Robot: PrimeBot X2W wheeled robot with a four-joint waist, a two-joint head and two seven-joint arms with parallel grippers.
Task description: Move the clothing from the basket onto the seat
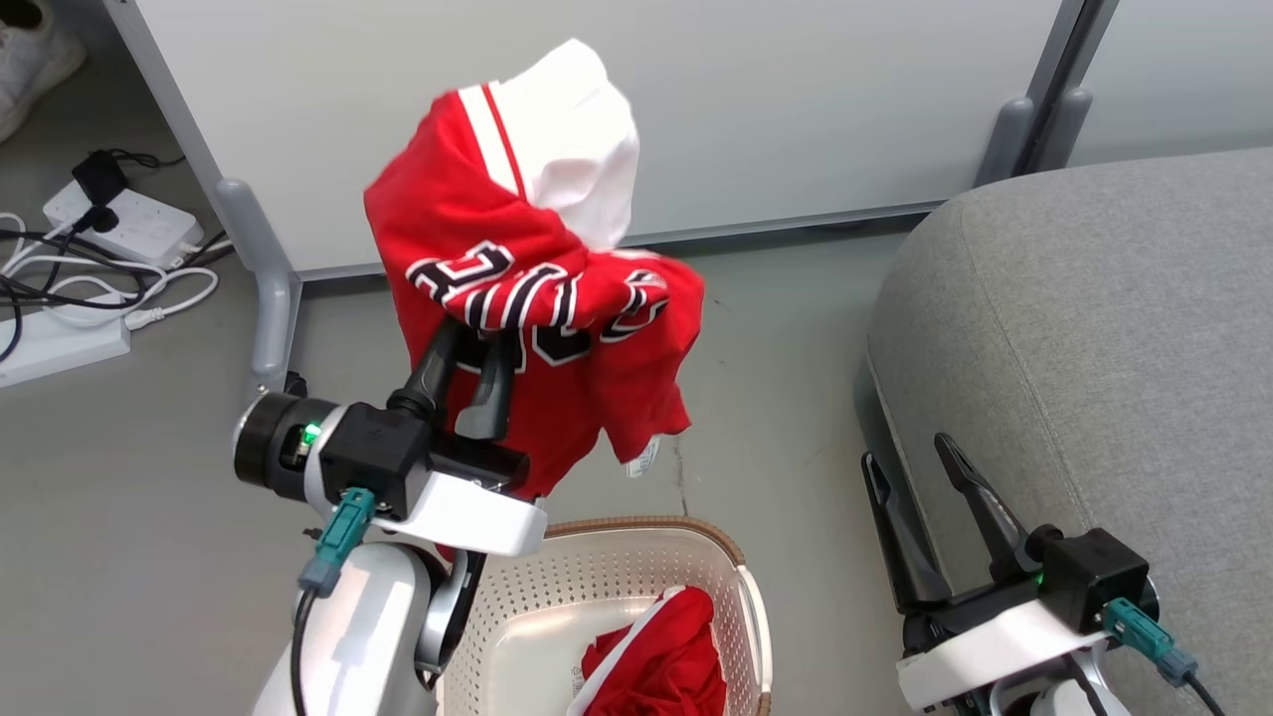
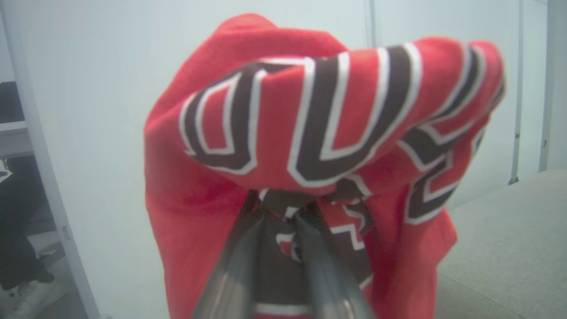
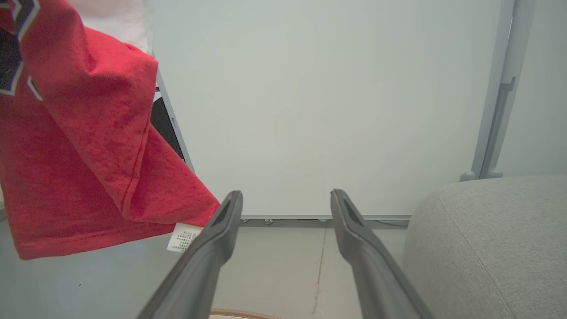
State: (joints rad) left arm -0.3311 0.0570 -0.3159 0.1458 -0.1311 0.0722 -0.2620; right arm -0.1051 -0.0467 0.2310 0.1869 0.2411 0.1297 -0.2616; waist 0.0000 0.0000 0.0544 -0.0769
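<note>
A red jersey (image 1: 537,298) with black-and-white lettering and white lining hangs in the air above the floor, draped over my left gripper (image 1: 482,338), which is shut on its cloth. The left wrist view has the same jersey (image 2: 310,133) folded over my fingers (image 2: 239,266). Another red garment (image 1: 661,661) lies inside the cream perforated basket (image 1: 716,557) at the bottom centre. The grey seat (image 1: 1094,318) stands at the right. My right gripper (image 1: 910,457) stands open and empty beside the seat's front edge, with the jersey (image 3: 79,168) hanging to its left and the seat (image 3: 491,239) to its right.
A pale grey partition panel (image 1: 756,109) on grey feet (image 1: 264,298) runs along the back. Power strips and white cables (image 1: 90,259) lie on the floor at the left. A white shoe (image 1: 30,55) shows at the top left corner. Bare grey floor lies between basket and seat.
</note>
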